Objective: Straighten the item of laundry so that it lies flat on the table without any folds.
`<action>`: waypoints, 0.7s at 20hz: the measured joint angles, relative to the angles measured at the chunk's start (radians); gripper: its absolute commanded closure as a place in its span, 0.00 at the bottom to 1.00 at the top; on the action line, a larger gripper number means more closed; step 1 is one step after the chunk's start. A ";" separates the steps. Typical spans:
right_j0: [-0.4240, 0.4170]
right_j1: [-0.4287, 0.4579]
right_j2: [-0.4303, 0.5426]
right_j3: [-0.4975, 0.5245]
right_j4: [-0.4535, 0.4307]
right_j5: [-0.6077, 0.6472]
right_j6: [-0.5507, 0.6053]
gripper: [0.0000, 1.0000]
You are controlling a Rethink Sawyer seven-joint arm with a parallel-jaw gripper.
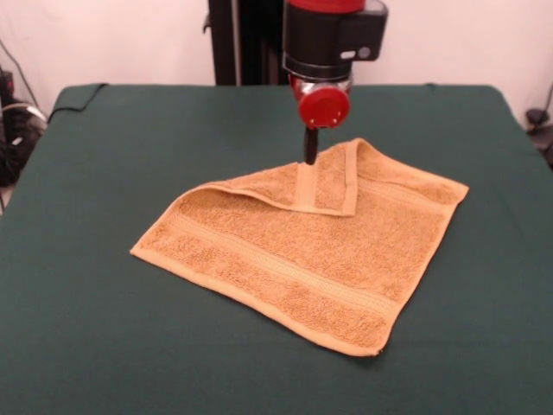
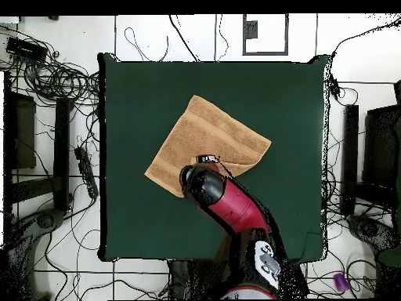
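Around the table you see a white tiled floor (image 2: 196, 35) strewn with black cables (image 2: 59, 78). A power strip (image 2: 84, 171) lies to the left, a dark-framed square (image 2: 265, 34) sits at the top, and a small purple object (image 2: 340, 281) rests at lower right.

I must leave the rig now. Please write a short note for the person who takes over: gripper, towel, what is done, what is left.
Gripper: low over the towel's far folded corner; it is shut.
Towel: near the middle of the table, mostly flat, but the far corner is folded over onto it.
Done: most of the towel lies flat.
Left: turn that corner back out and smooth it.
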 measured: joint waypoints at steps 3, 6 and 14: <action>-0.020 0.012 0.011 0.001 0.000 -0.015 0.000 1.00; -0.036 0.024 0.022 0.002 0.000 -0.039 0.000 1.00; -0.057 0.068 0.064 0.002 0.001 -0.105 0.000 1.00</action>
